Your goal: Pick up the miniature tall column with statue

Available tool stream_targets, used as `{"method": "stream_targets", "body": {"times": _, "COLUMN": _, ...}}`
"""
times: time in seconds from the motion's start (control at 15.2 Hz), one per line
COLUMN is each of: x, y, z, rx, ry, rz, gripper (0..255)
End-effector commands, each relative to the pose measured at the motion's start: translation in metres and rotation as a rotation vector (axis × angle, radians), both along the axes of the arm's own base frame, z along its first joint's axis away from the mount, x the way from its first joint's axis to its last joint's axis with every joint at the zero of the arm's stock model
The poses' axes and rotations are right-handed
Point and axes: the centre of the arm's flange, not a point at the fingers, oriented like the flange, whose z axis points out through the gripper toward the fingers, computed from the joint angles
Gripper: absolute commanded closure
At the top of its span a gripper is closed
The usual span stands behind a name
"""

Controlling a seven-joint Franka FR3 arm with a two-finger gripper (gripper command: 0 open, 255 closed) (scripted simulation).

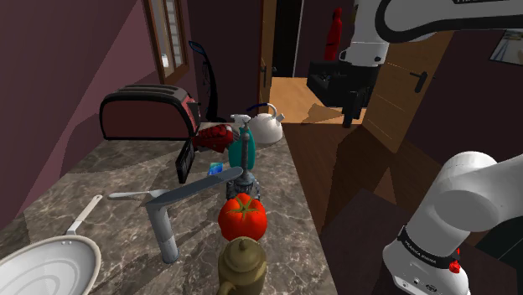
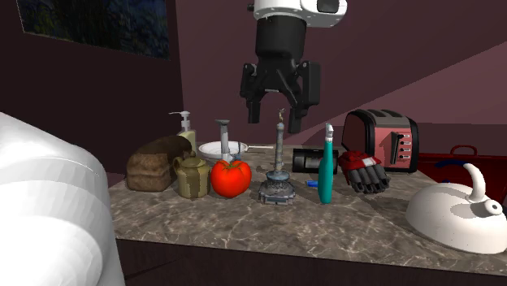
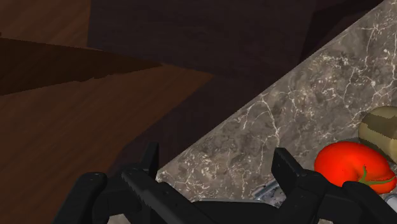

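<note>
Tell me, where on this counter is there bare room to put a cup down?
The front strip of the counter, before the tomato and column up to the kettle, is bare. So is the patch between toaster and faucet. The row from pot to teal bottle is crowded.

1. Dark maroon walls [image 1: 75, 50] enclose the room, dimly lit.
2. A wood-framed window [image 1: 168, 33] sits above a grey-brown marbled countertop [image 1: 126, 172].
3. An open wooden door [image 1: 402, 92] stands beside a doorway with brighter orange-brown flooring [image 1: 302, 96].
4. Beside the counter, the wooden floor [image 3: 76, 108] lies in shadow.
5. A dark picture [image 2: 89, 24] hangs on one wall.
</note>
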Motion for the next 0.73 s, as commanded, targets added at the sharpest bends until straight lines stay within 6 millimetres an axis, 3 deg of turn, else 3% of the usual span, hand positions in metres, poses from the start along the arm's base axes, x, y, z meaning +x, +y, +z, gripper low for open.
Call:
{"method": "stream_targets", "body": {"times": 0.0, "x": 0.0, "y": 0.0, "z": 0.0, "rx": 0.0, "ry": 0.0, "rz": 0.0, "gripper": 0}}
{"method": "stream_targets", "body": {"times": 0.66, "x": 0.093, "y": 0.093, "z": 0.008, "rx": 0.036, "ry": 0.047, "rz": -0.041, "gripper": 0}}
